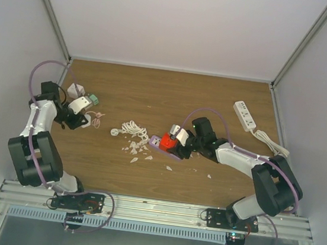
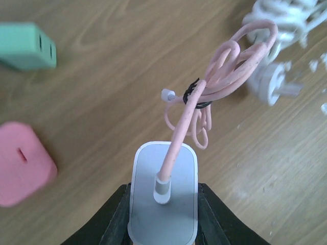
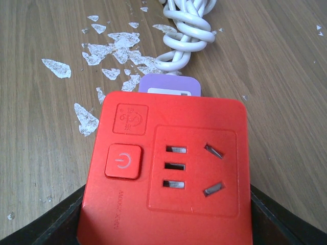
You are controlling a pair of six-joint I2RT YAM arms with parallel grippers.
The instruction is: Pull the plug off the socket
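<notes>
The plug point(image 2: 163, 204) is a white, grey-faced adapter with a bundled pink cable point(image 2: 225, 71) running from it. My left gripper point(image 2: 163, 217) is shut on its two sides, with black fingers point(image 2: 115, 222) pressed against it. In the top view this plug point(image 1: 77, 105) is at the far left, well apart from the socket. The socket point(image 3: 168, 173) is a red block with a power button and empty slots. It sits between the fingers point(image 3: 46, 229) of my right gripper point(image 3: 166, 219), which is shut on it. The top view shows the socket point(image 1: 164, 142) mid-table.
A purple strip body point(image 3: 168, 84) and a coiled white cable point(image 3: 186, 25) lie beyond the socket, among white flakes point(image 3: 117, 46). A green adapter point(image 2: 25, 46) and a pink block point(image 2: 23, 163) lie behind the plug. A white power strip point(image 1: 245, 116) rests at the back right.
</notes>
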